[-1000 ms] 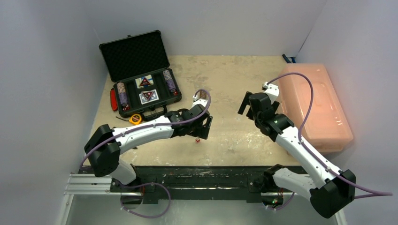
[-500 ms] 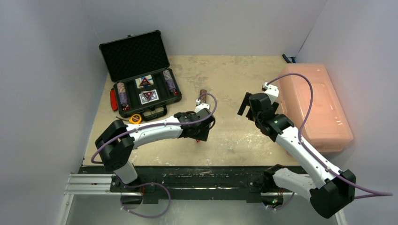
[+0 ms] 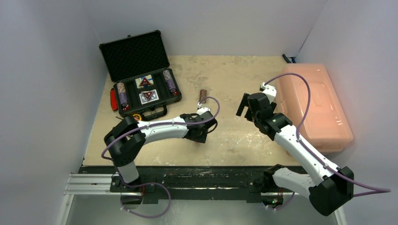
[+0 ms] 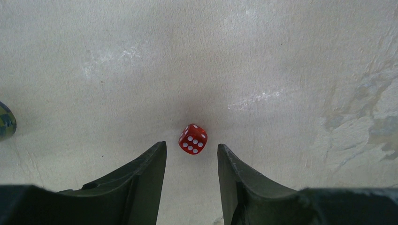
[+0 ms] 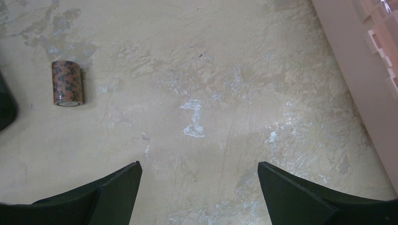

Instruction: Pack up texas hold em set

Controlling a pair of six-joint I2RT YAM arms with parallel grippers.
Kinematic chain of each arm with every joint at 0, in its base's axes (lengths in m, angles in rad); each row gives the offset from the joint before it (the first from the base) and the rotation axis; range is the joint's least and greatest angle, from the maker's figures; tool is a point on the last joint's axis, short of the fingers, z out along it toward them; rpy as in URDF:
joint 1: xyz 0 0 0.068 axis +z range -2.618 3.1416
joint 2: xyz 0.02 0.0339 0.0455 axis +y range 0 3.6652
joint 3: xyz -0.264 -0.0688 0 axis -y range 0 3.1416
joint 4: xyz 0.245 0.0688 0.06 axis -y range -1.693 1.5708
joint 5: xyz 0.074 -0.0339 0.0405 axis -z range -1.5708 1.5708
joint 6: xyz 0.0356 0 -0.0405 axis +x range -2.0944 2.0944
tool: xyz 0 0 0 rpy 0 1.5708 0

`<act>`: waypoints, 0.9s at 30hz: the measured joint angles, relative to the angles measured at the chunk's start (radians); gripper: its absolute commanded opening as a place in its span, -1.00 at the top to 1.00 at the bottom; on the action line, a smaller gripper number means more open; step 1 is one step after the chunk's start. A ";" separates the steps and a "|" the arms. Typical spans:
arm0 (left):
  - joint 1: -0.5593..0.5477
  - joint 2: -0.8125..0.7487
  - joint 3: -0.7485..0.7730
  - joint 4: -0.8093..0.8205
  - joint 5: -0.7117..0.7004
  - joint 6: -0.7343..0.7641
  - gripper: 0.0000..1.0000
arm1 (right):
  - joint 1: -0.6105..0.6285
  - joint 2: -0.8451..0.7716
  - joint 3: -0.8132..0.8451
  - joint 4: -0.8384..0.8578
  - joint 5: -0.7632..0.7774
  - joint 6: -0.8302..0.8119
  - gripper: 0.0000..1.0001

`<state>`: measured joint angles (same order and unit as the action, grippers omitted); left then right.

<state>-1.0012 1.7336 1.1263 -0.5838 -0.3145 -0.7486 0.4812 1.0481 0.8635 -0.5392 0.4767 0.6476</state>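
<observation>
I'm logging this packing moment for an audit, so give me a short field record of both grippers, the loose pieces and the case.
left gripper: open, jaws either side of the small red die, not touching it
right gripper: open wide, empty, above the beige table
cylindrical poker chip stack: on its side on the table, apart from both grippers
black foam-lined case: open, lid up, far left of the table
translucent pink plastic bin: right side of the table
</observation>
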 measured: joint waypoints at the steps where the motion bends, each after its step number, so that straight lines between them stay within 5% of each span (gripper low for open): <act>1: 0.000 0.007 0.000 0.000 0.001 0.000 0.14 | 0.000 0.005 0.000 0.000 -0.001 0.000 -0.98; 17: 0.000 0.056 -0.001 0.024 0.008 0.007 0.24 | -0.004 0.013 -0.006 0.000 -0.027 0.000 -0.98; 27: 0.000 0.068 -0.005 0.034 0.008 0.006 0.59 | -0.004 0.013 -0.006 0.000 -0.028 0.000 -0.98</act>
<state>-1.0012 1.8015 1.1210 -0.5495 -0.3069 -0.7429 0.4774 1.0615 0.8570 -0.5392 0.4488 0.6476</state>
